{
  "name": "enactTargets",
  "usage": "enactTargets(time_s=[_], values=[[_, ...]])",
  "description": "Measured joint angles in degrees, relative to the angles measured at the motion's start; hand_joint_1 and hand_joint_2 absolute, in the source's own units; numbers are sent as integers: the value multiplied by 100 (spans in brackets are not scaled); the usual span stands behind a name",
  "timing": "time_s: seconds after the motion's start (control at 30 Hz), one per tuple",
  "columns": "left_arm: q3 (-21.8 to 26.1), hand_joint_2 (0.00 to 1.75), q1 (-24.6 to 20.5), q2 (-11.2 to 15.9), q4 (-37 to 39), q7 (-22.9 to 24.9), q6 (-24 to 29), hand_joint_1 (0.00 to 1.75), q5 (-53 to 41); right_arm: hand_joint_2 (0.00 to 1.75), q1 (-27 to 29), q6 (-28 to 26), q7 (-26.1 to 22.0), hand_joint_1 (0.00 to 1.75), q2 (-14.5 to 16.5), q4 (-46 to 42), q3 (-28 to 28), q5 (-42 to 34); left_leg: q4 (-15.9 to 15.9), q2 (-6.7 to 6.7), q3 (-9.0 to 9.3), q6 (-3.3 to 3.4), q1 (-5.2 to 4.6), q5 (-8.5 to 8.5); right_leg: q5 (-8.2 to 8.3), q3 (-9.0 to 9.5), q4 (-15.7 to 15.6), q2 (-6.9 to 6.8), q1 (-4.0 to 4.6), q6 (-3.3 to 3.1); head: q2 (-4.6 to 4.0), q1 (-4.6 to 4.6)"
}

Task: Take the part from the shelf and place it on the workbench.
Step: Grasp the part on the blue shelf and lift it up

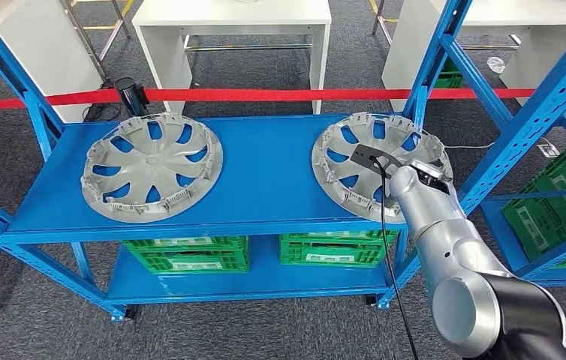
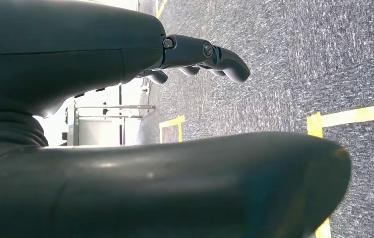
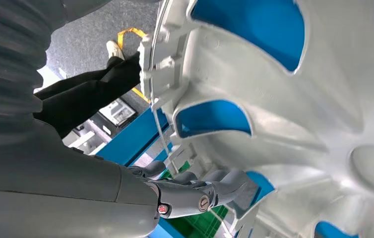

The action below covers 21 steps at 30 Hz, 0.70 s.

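Wheel covers, two grey ones, lie on the blue shelf (image 1: 265,180). The part (image 1: 362,161) sits at the shelf's right end, near the front edge; the other cover (image 1: 152,166) lies at the left end. The right hand (image 3: 195,191) reaches the part's rim, fingers (image 3: 224,181) curled under it, though a firm hold cannot be told. The left hand (image 2: 195,54) hangs over carpet, fingers bent, holding nothing. Green crates (image 1: 186,253) sit on the lower shelf.
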Motion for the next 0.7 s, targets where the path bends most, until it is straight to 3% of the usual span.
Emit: enactTargets(time_s=[0.7], values=[[84, 0, -1, 2, -1, 56, 166, 0, -106, 175, 133, -394, -401, 0, -26, 2, -35, -391, -1, 0, 0, 0, 0, 0, 0, -1, 0, 0, 1, 0, 0, 0]])
